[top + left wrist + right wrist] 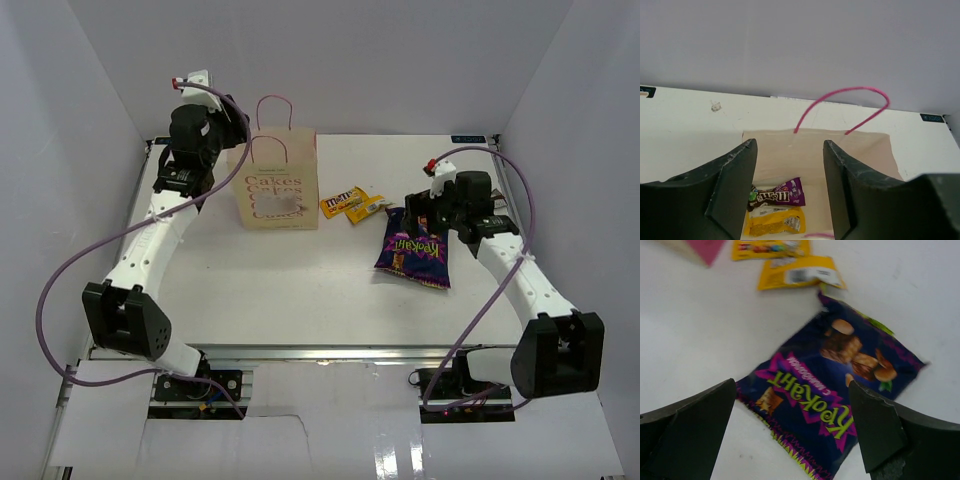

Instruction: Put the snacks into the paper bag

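Note:
The cream paper bag (279,187) with "Cakes" lettering stands upright at the back left. My left gripper (238,128) hovers open and empty over its mouth. Inside the bag (790,155) lie a dark purple candy packet (777,194) and a yellow packet (774,221). The large purple chip bag (414,248) lies flat on the table at the right, and in the right wrist view (832,385). My right gripper (418,213) is open above it, with both jaws still clear of it. Two yellow-orange candy packets (350,205) lie between the paper bag and the chip bag.
White walls close in the table (300,290) at the back and both sides. The bag's pink loop handles (845,107) stand up above its rim. A purple cable loops from each arm.

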`<action>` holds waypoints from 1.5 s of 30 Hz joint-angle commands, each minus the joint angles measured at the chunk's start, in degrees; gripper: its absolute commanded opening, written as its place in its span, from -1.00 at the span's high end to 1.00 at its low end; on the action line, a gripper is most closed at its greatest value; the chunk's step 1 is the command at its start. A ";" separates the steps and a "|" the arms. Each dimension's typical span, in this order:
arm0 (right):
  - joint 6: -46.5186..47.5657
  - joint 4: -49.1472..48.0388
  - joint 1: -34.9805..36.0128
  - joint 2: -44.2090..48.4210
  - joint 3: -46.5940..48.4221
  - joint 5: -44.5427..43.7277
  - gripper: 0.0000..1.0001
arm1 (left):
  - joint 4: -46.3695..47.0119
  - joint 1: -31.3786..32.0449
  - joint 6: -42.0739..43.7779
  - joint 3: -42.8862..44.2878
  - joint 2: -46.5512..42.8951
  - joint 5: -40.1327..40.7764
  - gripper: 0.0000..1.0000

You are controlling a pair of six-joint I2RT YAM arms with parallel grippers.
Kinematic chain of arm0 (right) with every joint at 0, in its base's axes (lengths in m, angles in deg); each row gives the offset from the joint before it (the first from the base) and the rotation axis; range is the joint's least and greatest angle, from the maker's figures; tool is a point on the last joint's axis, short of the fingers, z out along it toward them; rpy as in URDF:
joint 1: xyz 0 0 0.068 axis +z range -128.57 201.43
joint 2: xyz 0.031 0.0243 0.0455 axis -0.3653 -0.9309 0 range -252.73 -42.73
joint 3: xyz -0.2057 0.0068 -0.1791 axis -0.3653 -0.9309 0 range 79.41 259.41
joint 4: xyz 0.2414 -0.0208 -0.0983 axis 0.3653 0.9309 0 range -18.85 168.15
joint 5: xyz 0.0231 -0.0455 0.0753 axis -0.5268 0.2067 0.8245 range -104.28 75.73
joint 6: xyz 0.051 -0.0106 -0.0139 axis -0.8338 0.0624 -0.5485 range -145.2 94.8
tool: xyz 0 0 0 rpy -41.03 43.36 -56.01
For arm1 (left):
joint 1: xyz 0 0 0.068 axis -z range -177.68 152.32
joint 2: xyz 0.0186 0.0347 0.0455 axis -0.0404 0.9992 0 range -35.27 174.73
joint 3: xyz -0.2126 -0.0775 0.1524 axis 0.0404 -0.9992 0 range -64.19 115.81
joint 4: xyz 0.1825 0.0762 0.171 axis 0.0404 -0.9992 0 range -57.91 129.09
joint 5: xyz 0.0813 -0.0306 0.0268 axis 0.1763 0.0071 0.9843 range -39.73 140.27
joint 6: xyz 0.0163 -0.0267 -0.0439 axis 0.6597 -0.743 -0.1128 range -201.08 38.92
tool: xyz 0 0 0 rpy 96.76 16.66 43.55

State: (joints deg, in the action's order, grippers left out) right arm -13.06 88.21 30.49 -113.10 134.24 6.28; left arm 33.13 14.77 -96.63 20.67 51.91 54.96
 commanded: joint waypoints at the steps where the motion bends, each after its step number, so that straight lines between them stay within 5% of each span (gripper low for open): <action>1: -16.42 -1.24 -0.53 -5.02 2.74 -28.92 -0.96 | -0.37 -0.41 0.17 -0.47 -7.79 0.84 -0.33; 9: -24.53 -0.18 -7.37 -16.19 4.49 -27.07 -0.92 | -4.32 -0.85 -0.18 -14.88 -25.37 6.55 -0.40; 20: -27.69 -5.19 -17.76 -30.43 7.57 0.61 -1.00 | -13.47 -0.93 -12.12 -35.19 -47.35 3.93 -0.42; 27: -27.18 -10.20 -17.67 -33.43 3.63 15.47 -0.74 | -15.48 -0.93 -16.79 -41.35 -52.90 0.68 -0.46; 33: -23.93 -12.31 -17.85 -35.54 1.60 22.23 -0.31 | -16.19 -0.93 -20.04 -44.08 -55.80 -1.08 -0.46; 42: -16.73 -13.10 -18.38 -34.06 2.39 34.26 0.83 | -16.90 -0.93 -21.45 -45.31 -57.73 -2.84 -0.47; 45: -13.03 -13.98 -18.38 -28.80 1.43 39.18 0.85 | -16.55 -0.93 -22.33 -46.27 -58.70 -3.72 -0.47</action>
State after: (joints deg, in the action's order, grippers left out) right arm -31.46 74.99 12.06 -148.33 136.67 36.33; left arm 16.58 14.07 -117.61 -24.60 -5.58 53.17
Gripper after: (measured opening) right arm 0.131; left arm 0.732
